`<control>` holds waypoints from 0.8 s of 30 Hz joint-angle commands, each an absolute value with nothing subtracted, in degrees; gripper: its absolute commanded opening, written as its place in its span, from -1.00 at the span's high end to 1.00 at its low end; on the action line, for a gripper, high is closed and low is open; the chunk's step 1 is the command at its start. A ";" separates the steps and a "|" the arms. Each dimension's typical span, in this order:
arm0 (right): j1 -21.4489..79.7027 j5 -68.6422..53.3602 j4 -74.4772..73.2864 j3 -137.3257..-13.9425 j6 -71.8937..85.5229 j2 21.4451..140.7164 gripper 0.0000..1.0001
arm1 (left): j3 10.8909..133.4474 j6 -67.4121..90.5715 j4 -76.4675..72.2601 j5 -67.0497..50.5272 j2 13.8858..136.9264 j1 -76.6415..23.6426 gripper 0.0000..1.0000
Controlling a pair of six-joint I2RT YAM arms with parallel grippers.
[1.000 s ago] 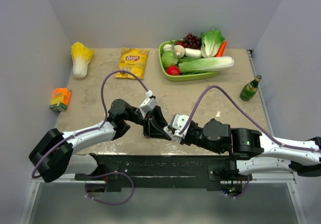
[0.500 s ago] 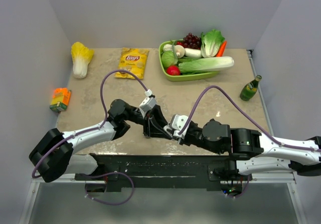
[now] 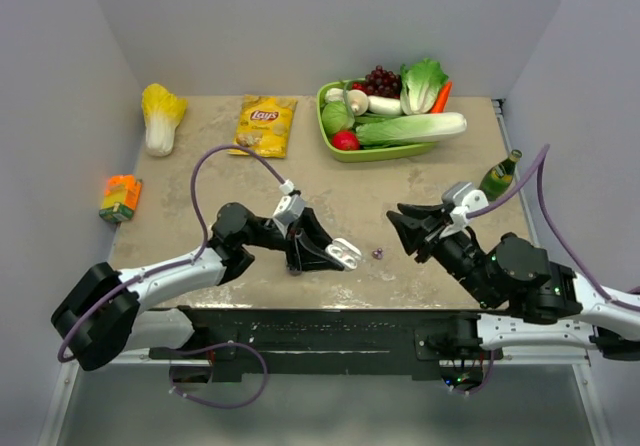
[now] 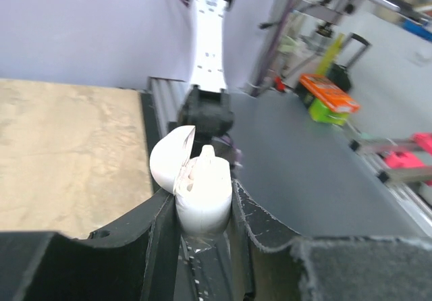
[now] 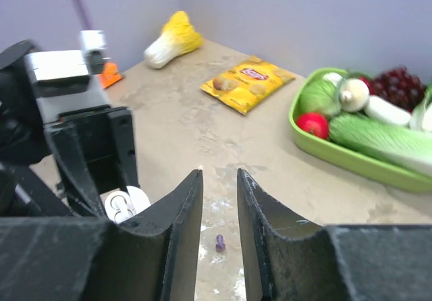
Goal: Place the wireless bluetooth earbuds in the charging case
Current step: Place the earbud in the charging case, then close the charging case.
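The left jaws clamp the white charging case (image 4: 202, 196), lid open. The right jaws, narrowly parted and empty, hover near a lilac earbud (image 5: 220, 241) on the desk (image 3: 330, 191).

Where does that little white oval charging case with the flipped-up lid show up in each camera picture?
Top external: the white oval charging case sits just below the picture's centre.
Left wrist: the case is at bottom centre, lid open.
Right wrist: the case peeks in at lower left.
Shared landmark: the left gripper, clamping it in every view.
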State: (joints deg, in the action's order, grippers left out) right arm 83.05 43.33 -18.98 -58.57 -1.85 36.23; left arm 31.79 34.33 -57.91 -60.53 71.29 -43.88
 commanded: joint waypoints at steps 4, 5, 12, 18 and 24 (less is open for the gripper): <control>82.97 55.37 -23.03 -57.21 13.27 42.53 0.34 | 22.60 24.80 -66.09 -37.63 62.85 -44.29 1.00; 82.97 54.94 -23.20 -57.39 13.79 44.02 0.32 | 22.15 23.83 -66.01 -35.18 61.54 -44.64 1.00; 82.79 51.68 -22.59 -60.73 12.31 50.35 0.25 | 23.82 13.36 -50.99 -27.78 56.69 -49.04 1.00; 80.60 49.49 -23.29 -62.75 12.31 53.09 0.25 | 22.33 11.87 -48.78 -26.63 53.79 -49.40 1.00; 78.58 44.74 -23.02 -63.28 11.16 54.75 0.25 | 21.80 10.37 -48.16 -26.54 52.65 -49.83 1.00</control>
